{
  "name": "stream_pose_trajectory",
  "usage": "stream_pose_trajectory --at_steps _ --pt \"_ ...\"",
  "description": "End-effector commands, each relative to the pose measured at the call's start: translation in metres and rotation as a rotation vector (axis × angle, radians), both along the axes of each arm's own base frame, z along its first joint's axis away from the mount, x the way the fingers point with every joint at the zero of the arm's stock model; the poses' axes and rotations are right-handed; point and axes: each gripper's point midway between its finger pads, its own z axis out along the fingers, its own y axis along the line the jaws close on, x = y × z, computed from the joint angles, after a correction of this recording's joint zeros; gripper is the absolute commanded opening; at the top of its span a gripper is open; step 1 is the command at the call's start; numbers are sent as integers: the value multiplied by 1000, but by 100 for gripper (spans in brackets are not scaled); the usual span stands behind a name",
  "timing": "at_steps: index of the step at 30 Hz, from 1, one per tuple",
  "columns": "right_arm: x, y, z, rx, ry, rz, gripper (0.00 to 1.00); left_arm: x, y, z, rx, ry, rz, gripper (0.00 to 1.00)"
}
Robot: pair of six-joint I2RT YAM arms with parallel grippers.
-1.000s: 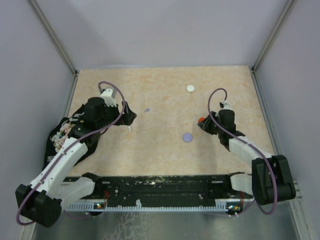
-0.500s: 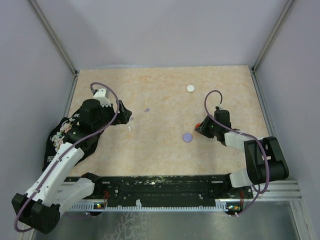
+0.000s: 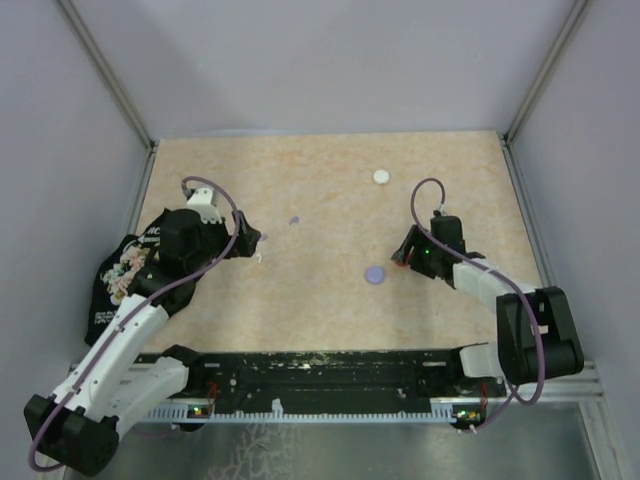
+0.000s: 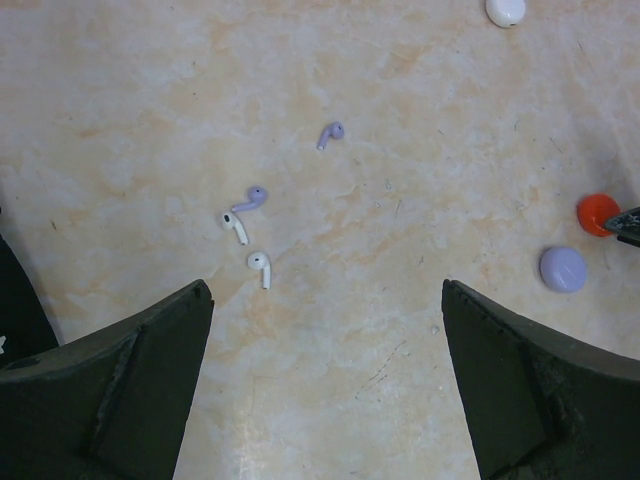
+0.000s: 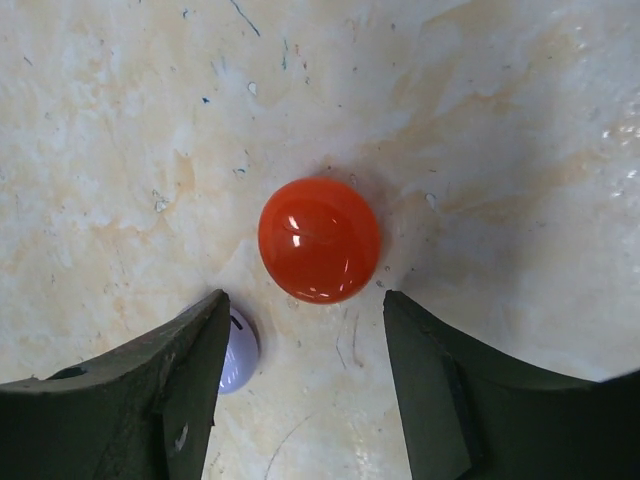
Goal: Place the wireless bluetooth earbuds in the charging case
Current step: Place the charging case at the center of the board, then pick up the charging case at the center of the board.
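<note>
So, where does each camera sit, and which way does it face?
Top external: above and behind the bases, looking down on the table; left arm and right arm show.
Left wrist: on the left arm, facing down at four earbuds; its wide-open jaws frame the bottom.
Right wrist: low over the red case; its parted jaws show below it.
Shared: both wrist views show the red case and the lilac case.

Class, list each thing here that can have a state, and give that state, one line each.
Left gripper: open, empty.
Right gripper: open, holding nothing.
Red case: shut, just beyond the right fingertips, untouched.
Lilac case: looks shut.
White case: looks shut.
Lilac earbuds: two, lying loose, not in any case.
White earbuds: two, lying loose, not in any case.
</note>
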Motion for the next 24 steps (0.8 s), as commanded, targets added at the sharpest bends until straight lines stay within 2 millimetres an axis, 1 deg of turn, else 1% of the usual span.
stream_pose_trajectory --at_steps 1,5,7,10,13,18,22,24 --pt "7 -15 32 -97 -52 -3 64 10 2 2 26 -47 8 100" --pt "11 -15 55 -159 -104 11 66 16 7 -3 46 -52 42 100" --pt "17 -11 68 -181 -138 26 67 19 7 -8 62 -58 36 100" --pt "26 -2 80 -223 -166 58 67 24 8 -17 84 -59 43 100" --pt "41 7 89 -241 -195 84 68 29 11 -25 104 -60 61 100" --pt "76 17 100 -290 -245 119 68 37 15 -33 137 -61 79 100" --pt "113 22 106 -347 -286 130 68 39 17 -44 163 -39 85 100" --pt "132 24 106 -374 -310 133 68 39 16 -46 167 -26 78 100"
